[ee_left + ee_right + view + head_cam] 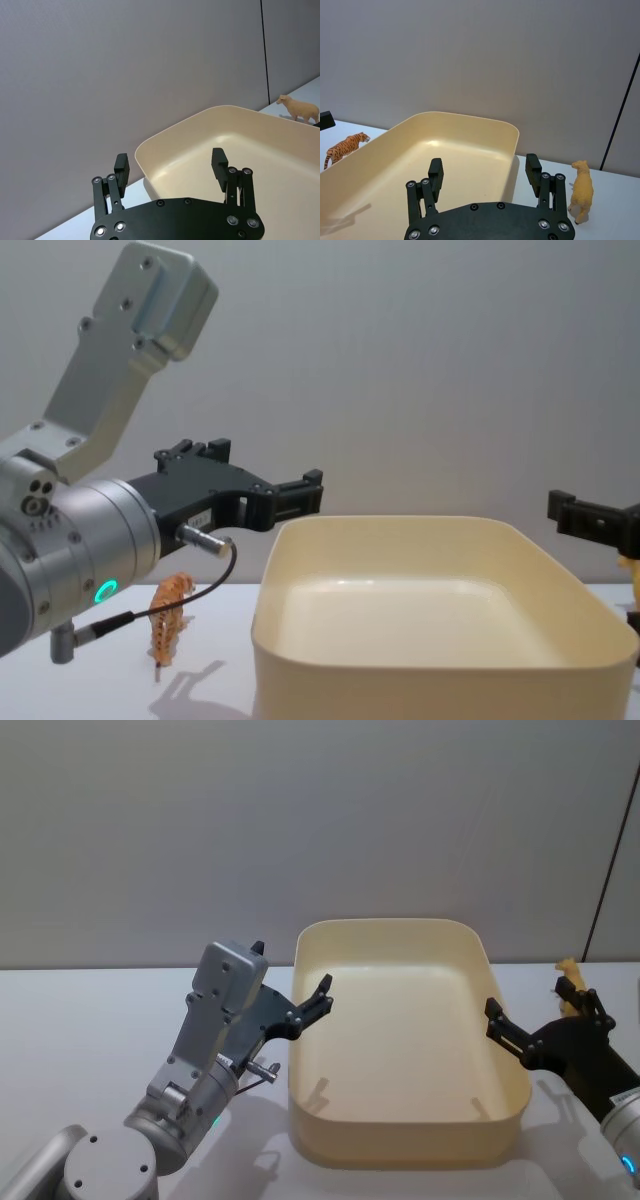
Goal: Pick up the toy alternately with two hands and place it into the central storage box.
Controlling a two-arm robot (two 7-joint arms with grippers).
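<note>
Left end effector [170,162]: fingers spread, empty, beside the left wall of the central storage box [400,1145]. Right end effector [484,167]: spread, empty, beside the right wall. Tiger toy [345,147] stands left of the box, sheep toy [582,192] right.

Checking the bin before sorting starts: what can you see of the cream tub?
The tub is cream-yellow, plastic by its look, rectangular with rounded corners and smooth plain walls. It stands upright and open-topped on the white table, with nothing inside. The open left tool hangs at its left rim and the open right tool at its right rim; neither visibly touches it.
</note>
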